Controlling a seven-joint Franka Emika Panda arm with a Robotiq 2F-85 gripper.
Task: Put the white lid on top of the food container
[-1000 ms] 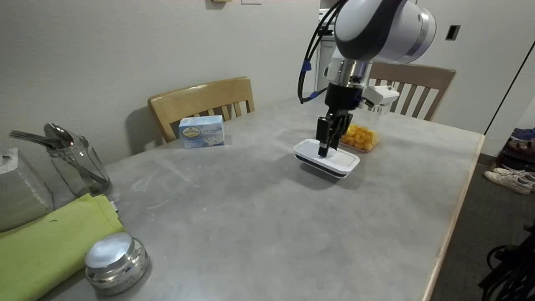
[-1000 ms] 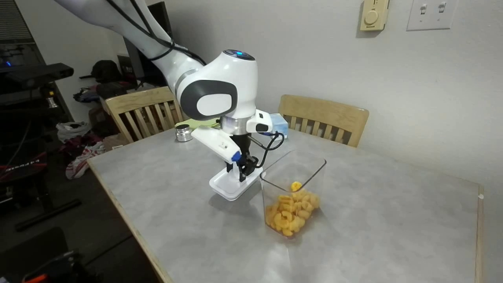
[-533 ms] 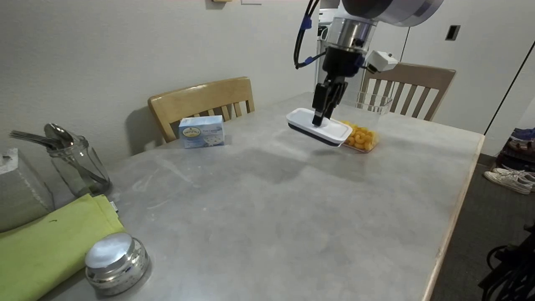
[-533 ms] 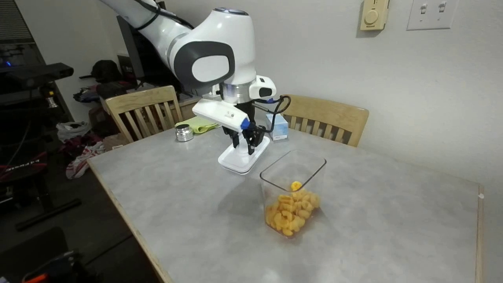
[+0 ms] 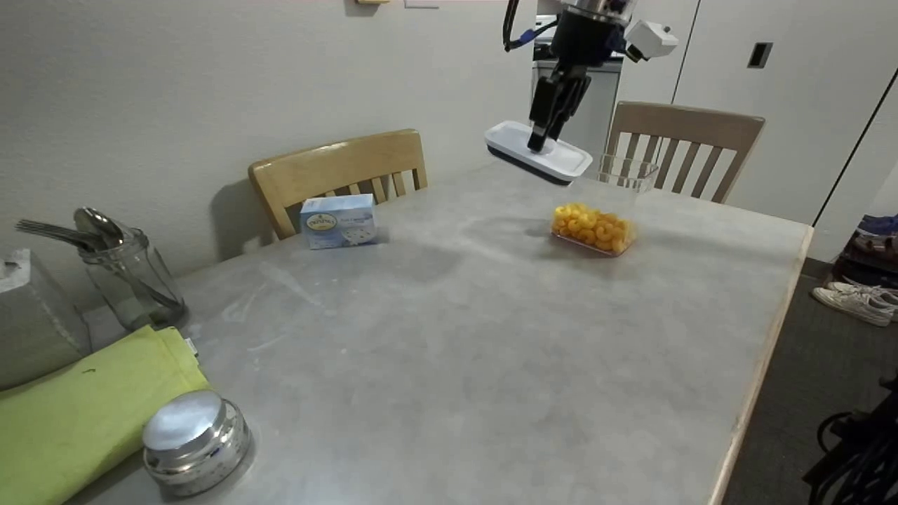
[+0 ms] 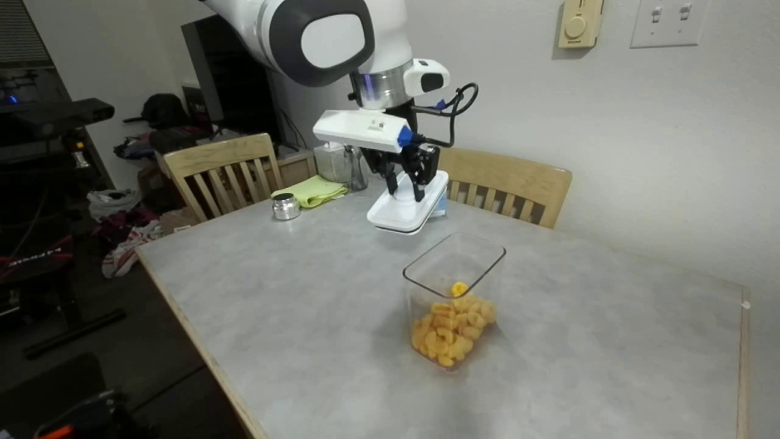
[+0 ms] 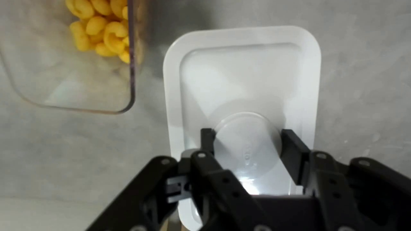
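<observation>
The white lid, flat and rounded-rectangular with a dark seal underneath, is in the air in both exterior views (image 5: 572, 163) (image 6: 396, 214), slightly tilted. My gripper (image 5: 540, 140) is shut on the lid's round raised knob; in the wrist view the fingers (image 7: 247, 138) press it from both sides above the lid's flat face (image 7: 239, 73). The food container, a clear open-topped tub with yellow-orange pasta-like pieces at its bottom, stands on the table (image 6: 421, 303). Its rim (image 7: 132, 73) shows at upper left in the wrist view, beside the lid and apart from it.
A blue-and-white tea box (image 5: 340, 223) stands near the wall-side chair (image 5: 344, 165). A glass jar with cutlery (image 5: 137, 280), a yellow-green cloth (image 5: 98, 407) and a shiny metal jar (image 5: 193, 442) are at the table's far end from the container.
My gripper has risen with the lid, from low above the table to about the height of the container's rim or higher. The container has not moved.
</observation>
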